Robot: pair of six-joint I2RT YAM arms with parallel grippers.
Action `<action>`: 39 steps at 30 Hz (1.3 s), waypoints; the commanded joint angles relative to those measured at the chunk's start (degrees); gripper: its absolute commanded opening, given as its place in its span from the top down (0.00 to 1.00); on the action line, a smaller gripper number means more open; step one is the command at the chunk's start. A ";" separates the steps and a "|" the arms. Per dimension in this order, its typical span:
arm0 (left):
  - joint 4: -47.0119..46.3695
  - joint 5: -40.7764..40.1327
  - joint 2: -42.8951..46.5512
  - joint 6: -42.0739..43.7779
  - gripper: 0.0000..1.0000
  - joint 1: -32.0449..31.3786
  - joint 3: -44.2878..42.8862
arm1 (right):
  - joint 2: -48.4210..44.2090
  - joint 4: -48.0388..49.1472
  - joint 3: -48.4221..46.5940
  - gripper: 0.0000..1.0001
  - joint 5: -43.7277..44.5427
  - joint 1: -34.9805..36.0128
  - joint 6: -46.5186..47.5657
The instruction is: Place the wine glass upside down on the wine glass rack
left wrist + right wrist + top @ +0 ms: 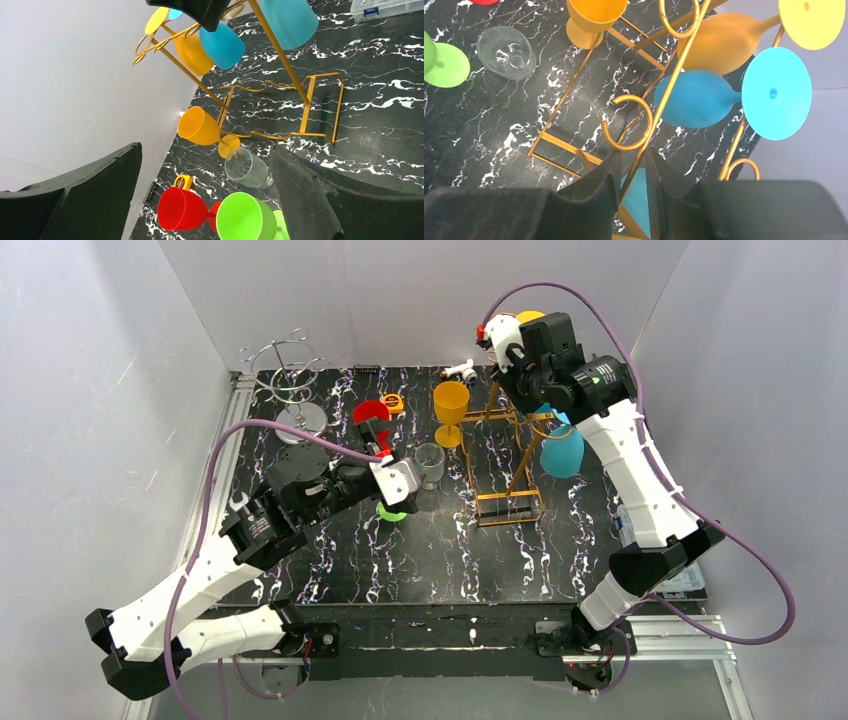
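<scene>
The gold wine glass rack [510,455] stands right of centre. A teal glass [562,455] hangs upside down on it. The right wrist view shows a blue glass [696,97] and an orange glass [724,42] hanging too. My right gripper [533,400] is at the rack's top, its jaws narrowly apart astride a gold bar [659,110], gripping nothing. My left gripper [395,480] is wide open over a green glass [247,217]. A red glass [180,207], a clear tumbler [247,169] and an orange glass [200,126] stand upright nearby.
A silver wire stand [290,370] is at the back left. A yellow tape measure [393,402] lies by the red glass [372,420]. A clear plastic box [650,530] sits at the table's right edge. White walls enclose the table.
</scene>
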State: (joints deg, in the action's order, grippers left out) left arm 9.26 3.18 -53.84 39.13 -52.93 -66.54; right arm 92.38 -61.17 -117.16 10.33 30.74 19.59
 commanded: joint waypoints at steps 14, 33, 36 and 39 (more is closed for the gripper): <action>-0.92 -0.10 -0.03 -0.97 0.02 0.37 -2.35 | 0.01 4.68 -0.66 0.53 1.91 -0.27 6.64; -21.42 3.30 -18.33 5.00 0.02 8.86 -5.59 | -0.78 2.61 -1.46 0.15 -0.33 1.81 1.58; -25.45 7.54 -21.30 4.51 0.03 10.54 -6.81 | -0.82 2.00 -1.25 0.15 0.85 2.41 0.63; -29.05 11.80 -23.22 1.57 0.05 12.65 -8.73 | -1.26 1.97 -2.71 0.15 2.15 2.65 -1.13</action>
State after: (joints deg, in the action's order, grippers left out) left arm -11.38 7.84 -76.69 43.75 -42.50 -70.89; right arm 92.40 -56.97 -117.54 11.62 32.60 21.06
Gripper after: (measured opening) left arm 0.964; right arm 0.849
